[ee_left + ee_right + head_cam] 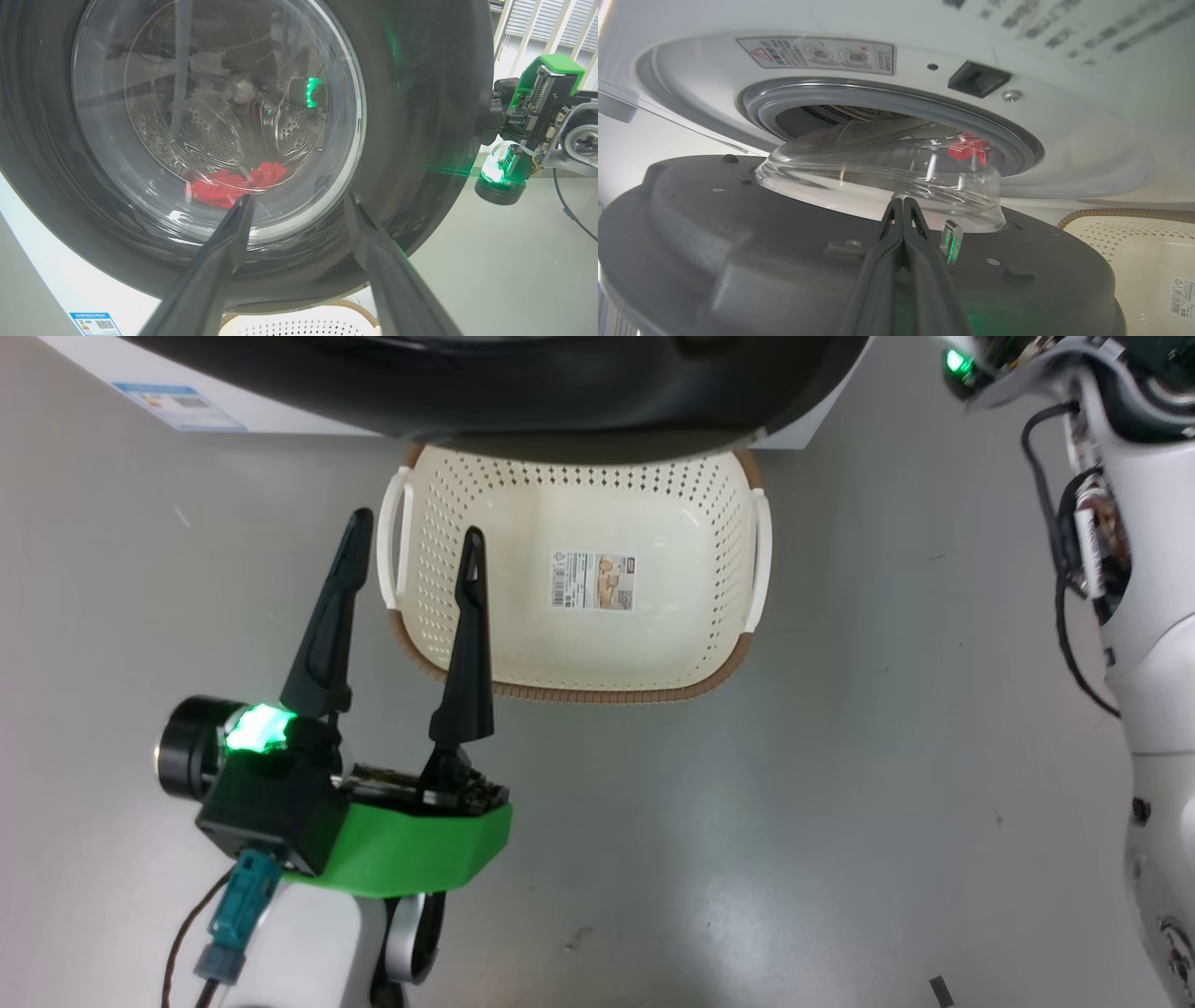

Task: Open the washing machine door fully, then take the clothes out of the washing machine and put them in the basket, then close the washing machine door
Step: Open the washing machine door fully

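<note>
Black washing machine door [738, 261] ajar: we must swing it wide with closed right gripper [903, 201]; left gripper [417, 527] spread, empty.

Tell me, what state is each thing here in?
Round glossy black washing machine door: ajar, only partly open.
Red clothes: inside the steel drum, not taken out.
Cream perforated plastic basket: empty, on the floor under the door.
Left gripper: open, holding nothing.
Right gripper: shut, at the door's inner face.
</note>
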